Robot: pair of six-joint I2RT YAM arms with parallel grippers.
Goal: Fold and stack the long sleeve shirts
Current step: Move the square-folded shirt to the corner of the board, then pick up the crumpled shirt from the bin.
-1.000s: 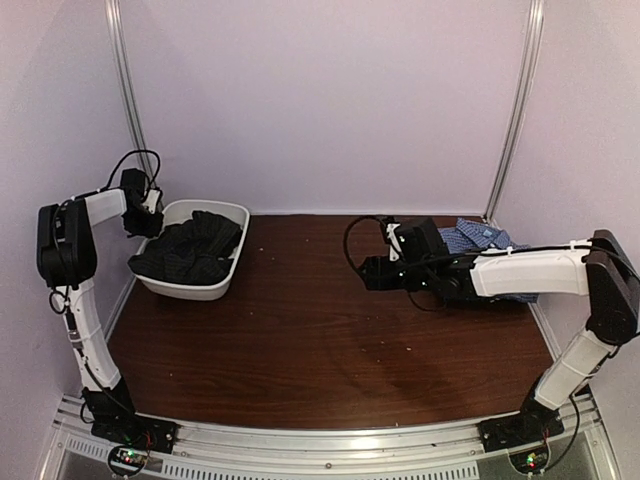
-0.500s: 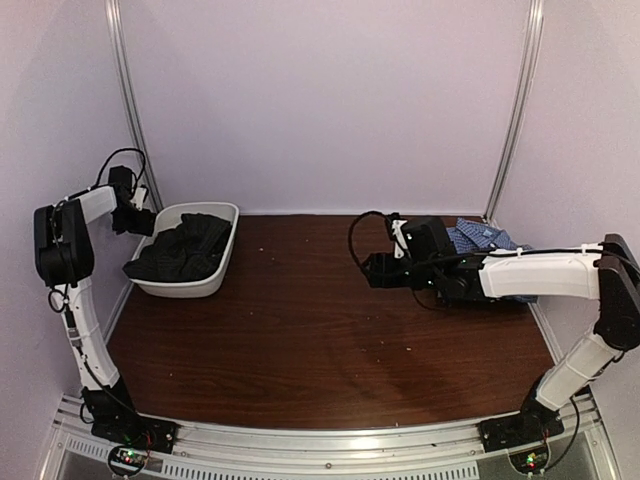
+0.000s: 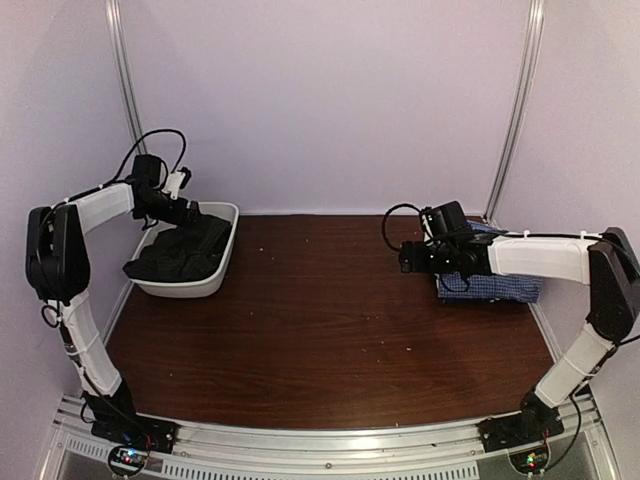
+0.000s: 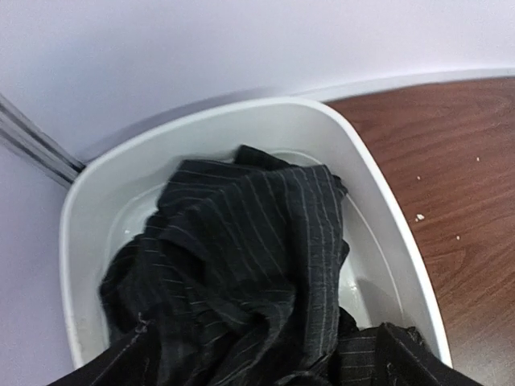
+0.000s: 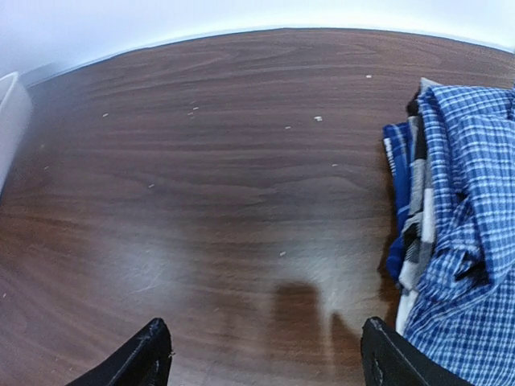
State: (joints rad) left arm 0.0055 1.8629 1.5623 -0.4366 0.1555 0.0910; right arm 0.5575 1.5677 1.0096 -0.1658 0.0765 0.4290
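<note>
The black pinstriped long sleeve shirt (image 3: 185, 255) lies crumpled in the white tub (image 3: 228, 262) at the left. My left gripper (image 3: 190, 212) hovers over the tub's back rim, above the shirt (image 4: 257, 265). Its fingers show wide apart in the wrist view and nothing is pinched there, so it is open. The blue-and-white check shirt (image 3: 495, 285) lies bunched at the table's right edge. My right gripper (image 3: 408, 257) stands just left of it, open over bare wood (image 5: 269, 354), with the check shirt (image 5: 467, 241) beside its right finger.
The tub's rim (image 4: 386, 209) borders brown tabletop (image 3: 320, 320) on its right. Pale walls and two metal posts (image 3: 512, 120) close in the back and sides. Small crumbs dot the wood.
My left gripper has swung from the tub's left side to above its back rim and let go of the tub. My right arm has drawn back rightward toward the check shirt.
</note>
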